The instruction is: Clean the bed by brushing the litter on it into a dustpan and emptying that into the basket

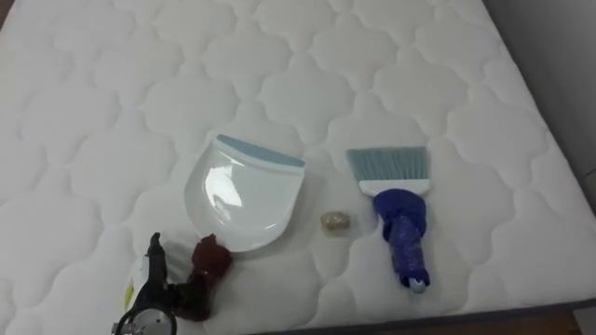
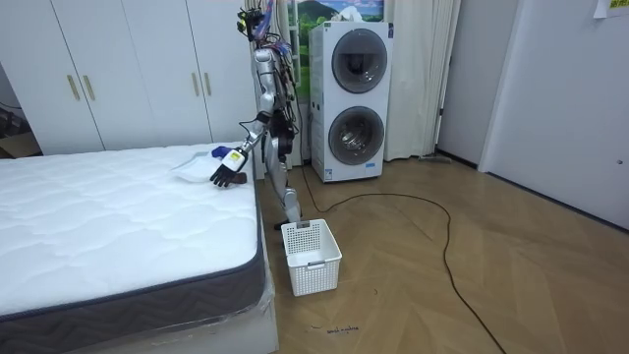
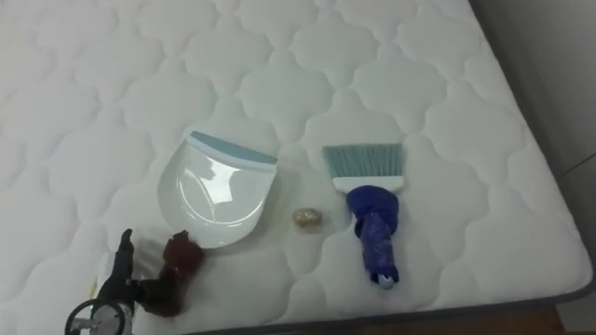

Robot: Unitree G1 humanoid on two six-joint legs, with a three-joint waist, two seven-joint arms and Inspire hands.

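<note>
A white dustpan [image 1: 240, 197] with a pale blue lip lies on the white quilted mattress [image 1: 112, 102], its lip facing away from me. To its right lies a blue hand brush [image 1: 399, 207], pale blue bristles pointing away. Between them sits a small crumpled beige scrap [image 1: 334, 221]. My left hand [image 1: 203, 270] reaches in from the lower left, its dark fingers loosely bent and just at the dustpan's near rim, holding nothing. In the room view the same hand [image 2: 228, 175] hangs over the bed's edge, beside the dustpan [image 2: 192, 160].
I stand at the side of the bed near its corner. The mattress edge [image 1: 521, 312] runs close along the bottom of the eye views. A white laundry basket [image 2: 311, 256] stands on the wooden floor beside the bed. Stacked washing machines [image 2: 351, 98] are behind me.
</note>
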